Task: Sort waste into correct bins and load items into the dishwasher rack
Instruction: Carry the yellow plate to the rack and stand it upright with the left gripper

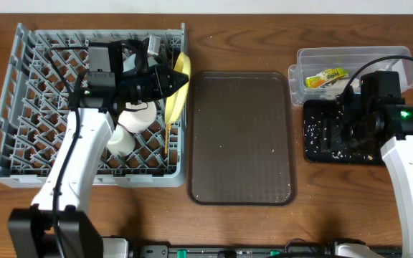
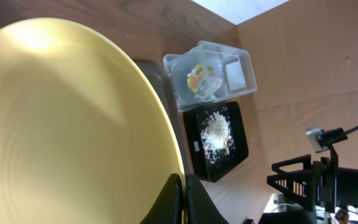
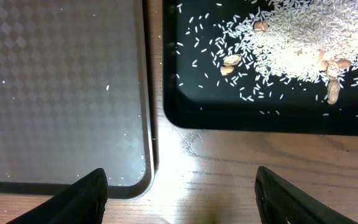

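Note:
My left gripper point(image 1: 183, 78) is shut on the rim of the round yellow plate point(image 1: 175, 104), which stands on edge at the right side of the grey dishwasher rack point(image 1: 20, 107). In the left wrist view the plate point(image 2: 61, 124) fills the left half of the frame and the shut fingers point(image 2: 184, 199) pinch its edge. A white bowl point(image 1: 139, 115), a white cup point(image 1: 119, 142) and wooden chopsticks point(image 1: 167, 136) lie in the rack. My right gripper point(image 3: 185, 199) is open and empty, above the black tray point(image 1: 335, 159) that holds rice scraps point(image 3: 291, 43). The clear tub point(image 1: 357, 54) holds the yellow-green wrapper point(image 1: 325, 77).
The large brown serving tray point(image 1: 241, 143) lies between the rack and the bins, with a few specks on it. In the right wrist view its corner point(image 3: 55, 81) lies left of the black tray's rim point(image 3: 241, 119), with bare wood between and below them.

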Motion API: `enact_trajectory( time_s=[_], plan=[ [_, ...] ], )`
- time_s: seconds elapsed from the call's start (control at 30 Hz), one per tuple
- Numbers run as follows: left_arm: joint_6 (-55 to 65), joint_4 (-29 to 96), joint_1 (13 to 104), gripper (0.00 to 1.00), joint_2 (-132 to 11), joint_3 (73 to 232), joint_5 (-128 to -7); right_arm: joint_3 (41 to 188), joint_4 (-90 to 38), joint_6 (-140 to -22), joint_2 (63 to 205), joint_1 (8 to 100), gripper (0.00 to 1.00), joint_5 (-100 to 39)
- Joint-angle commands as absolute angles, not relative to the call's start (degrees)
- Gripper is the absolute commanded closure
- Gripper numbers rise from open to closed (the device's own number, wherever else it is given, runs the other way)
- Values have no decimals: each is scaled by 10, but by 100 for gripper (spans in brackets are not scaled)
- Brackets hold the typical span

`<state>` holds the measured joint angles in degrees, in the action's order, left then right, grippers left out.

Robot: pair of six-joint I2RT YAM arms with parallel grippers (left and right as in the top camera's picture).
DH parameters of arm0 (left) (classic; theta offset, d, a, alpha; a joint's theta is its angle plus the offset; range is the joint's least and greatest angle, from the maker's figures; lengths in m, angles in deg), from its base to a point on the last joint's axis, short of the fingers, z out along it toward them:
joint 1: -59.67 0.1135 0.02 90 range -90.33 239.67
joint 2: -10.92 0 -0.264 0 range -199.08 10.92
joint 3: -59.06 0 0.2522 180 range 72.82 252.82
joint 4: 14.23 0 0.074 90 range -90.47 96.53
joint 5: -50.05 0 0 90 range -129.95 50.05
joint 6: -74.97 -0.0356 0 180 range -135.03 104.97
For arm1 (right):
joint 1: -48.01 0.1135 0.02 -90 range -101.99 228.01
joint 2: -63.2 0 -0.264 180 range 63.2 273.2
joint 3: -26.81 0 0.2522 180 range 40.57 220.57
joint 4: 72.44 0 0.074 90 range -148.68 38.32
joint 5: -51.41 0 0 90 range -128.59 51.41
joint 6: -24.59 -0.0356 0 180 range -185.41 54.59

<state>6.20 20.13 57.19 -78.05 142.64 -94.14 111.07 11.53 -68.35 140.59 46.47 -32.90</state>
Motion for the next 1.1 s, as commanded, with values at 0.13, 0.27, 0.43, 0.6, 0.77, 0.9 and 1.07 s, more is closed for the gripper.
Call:
enact_trajectory(
  time_s=[0.13, 0.27, 0.43, 0.6, 0.77, 0.9, 1.07],
  plan=[
    [59, 205, 599, 60, -797, 1423, -888, 1117, 119, -679, 1400, 465, 26, -332],
    [47, 207, 604, 41, -796, 1423, -854, 1117, 118, -679, 1400, 465, 26, -332],
    [5, 236, 614, 21, -781, 1423, -806, 1117, 113, -679, 1400, 465, 25, -332],
    [-44, 298, 616, 16, -733, 1423, -650, 1117, 72, -682, 1400, 466, 17, -327],
    [-44, 376, 616, 15, -692, 1423, -493, 1117, -37, -688, 1402, 466, 12, -261],
    [-42, 466, 616, 14, -680, 1423, -437, 1117, -81, -687, 1415, 466, 12, -253],
    [-43, 582, 616, 8, -681, 1422, -411, 1117, -17, -678, 1442, 466, 14, -278]
  ],
)
